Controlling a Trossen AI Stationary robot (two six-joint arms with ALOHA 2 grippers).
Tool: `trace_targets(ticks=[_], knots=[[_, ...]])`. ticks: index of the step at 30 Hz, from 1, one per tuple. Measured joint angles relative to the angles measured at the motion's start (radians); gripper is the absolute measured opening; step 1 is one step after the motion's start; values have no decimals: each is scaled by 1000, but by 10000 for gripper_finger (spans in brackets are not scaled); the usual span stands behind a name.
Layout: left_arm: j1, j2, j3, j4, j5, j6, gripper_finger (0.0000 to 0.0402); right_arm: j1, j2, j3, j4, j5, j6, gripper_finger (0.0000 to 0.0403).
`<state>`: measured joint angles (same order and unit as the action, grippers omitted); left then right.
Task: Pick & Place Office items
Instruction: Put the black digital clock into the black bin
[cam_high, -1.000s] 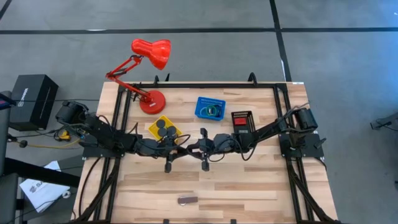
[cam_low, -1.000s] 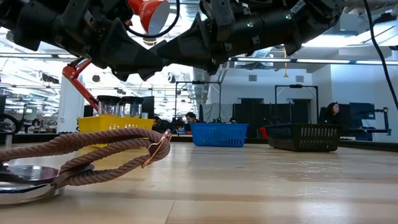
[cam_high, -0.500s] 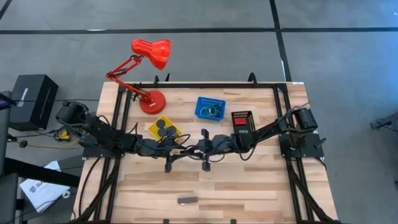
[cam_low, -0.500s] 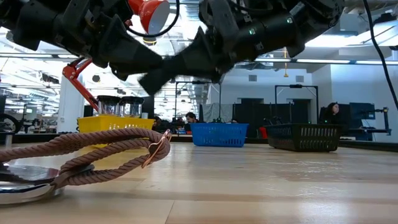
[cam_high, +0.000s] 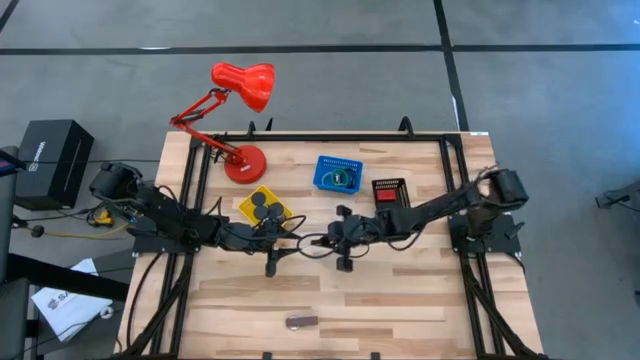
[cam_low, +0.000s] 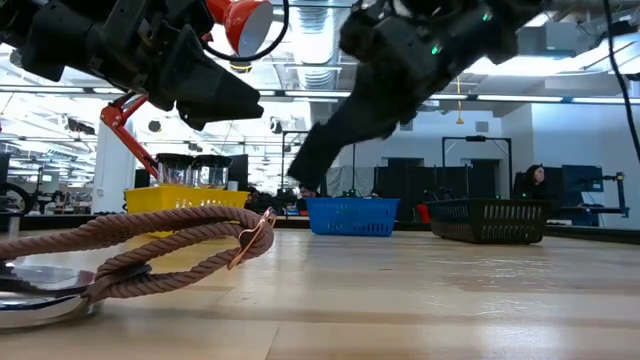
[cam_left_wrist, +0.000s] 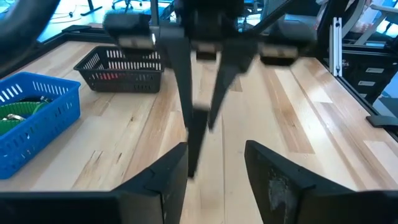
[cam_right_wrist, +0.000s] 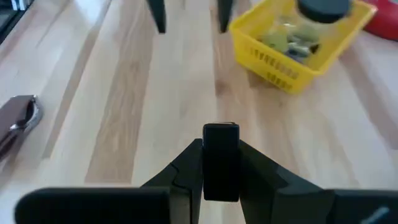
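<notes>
1. Black block (cam_right_wrist: 221, 169): a small rectangular piece standing upright, clamped between the two fingers of the right gripper (cam_right_wrist: 221, 148) and held in the air above the boards, in front of the yellow basket (cam_right_wrist: 280, 62) and a little off to its side.
2. The right gripper is clenched on this block. In the high view it hangs over the middle of the wooden table (cam_high: 400, 300), just beyond the yellow basket's front corner.
3. The left gripper (cam_left_wrist: 214, 149) faces it from the basket side. Its fingers stand apart with nothing between them, so it is released. It is close to the right gripper but not touching the block.
4. The yellow basket carries clear jars with black round lids, with smaller pieces inside them.
5. The red desk lamp (cam_high: 243, 85) stands with its round base just beside the yellow basket, at the rear.
6. The blue basket (cam_high: 322, 165) sits near the yellow basket on its right and holds a green piece (cam_high: 342, 180).
7. The black basket (cam_high: 388, 182) lies beyond the blue one, farther from the yellow basket, with a red block (cam_high: 387, 196) inside.
8. A brown rope loop (cam_low: 150, 245) with a metal end lies flat at the table's front edge, well apart from the yellow basket.
</notes>
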<state>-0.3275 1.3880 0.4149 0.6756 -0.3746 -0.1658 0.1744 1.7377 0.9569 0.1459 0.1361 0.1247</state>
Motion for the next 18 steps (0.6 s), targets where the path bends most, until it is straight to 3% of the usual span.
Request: trace_targets(ticks=[4,9,13,18], knots=[[0,0,-1,0,0,0,148,-6,-126,1,-186,59,12,72],[0,0,-1,-1,1,0,143,-4,-272,2,-503,272,122,72],[0,0,-1,-1,1,0,143,-4,-353,2,-770,410,329,72],[0,0,-2,-1,1,0,143,-4,-385,2,-1052,448,629,72]])
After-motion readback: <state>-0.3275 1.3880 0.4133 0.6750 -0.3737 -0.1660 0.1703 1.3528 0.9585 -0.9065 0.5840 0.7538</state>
